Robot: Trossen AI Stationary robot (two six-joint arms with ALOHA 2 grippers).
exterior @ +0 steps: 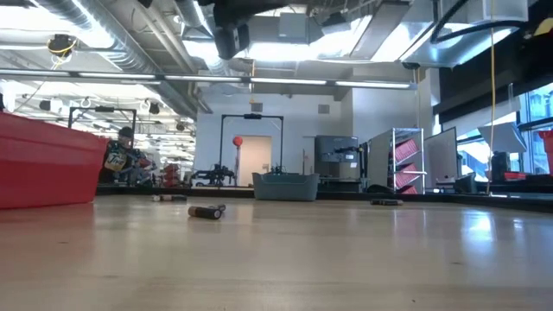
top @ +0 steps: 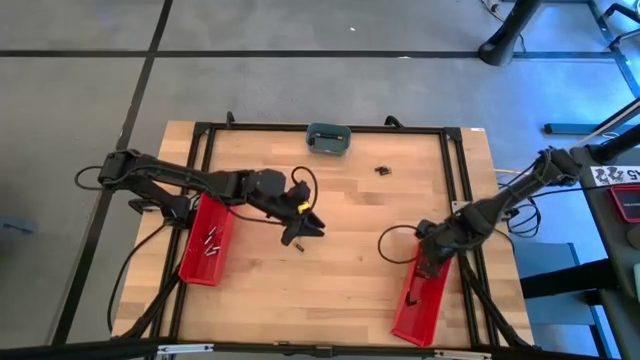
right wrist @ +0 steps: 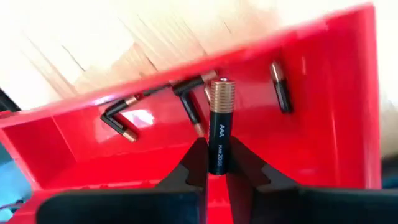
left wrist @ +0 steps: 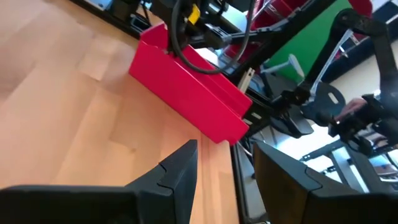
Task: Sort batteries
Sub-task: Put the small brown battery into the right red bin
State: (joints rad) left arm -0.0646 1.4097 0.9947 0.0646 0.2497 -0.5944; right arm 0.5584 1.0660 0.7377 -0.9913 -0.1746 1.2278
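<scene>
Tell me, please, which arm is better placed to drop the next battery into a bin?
The right. Its gripper is shut on an AAA battery directly over the right red bin. The left gripper is open and empty at mid-table.

The bench (top: pixel 340 250) is pale wood in plank stripes, edged by a black frame (top: pixel 452 180). Two bins are bright red: one (top: pixel 208 240) at the bench's left side, one (top: pixel 422 296) at its right. In the right bin, the held battery (right wrist: pixel 220 127) is black with white "AAA" lettering and a copper end; loose batteries (right wrist: pixel 189 106) are alike. A grey-blue dish (top: pixel 328 138) sits at the bench's far edge.
</scene>
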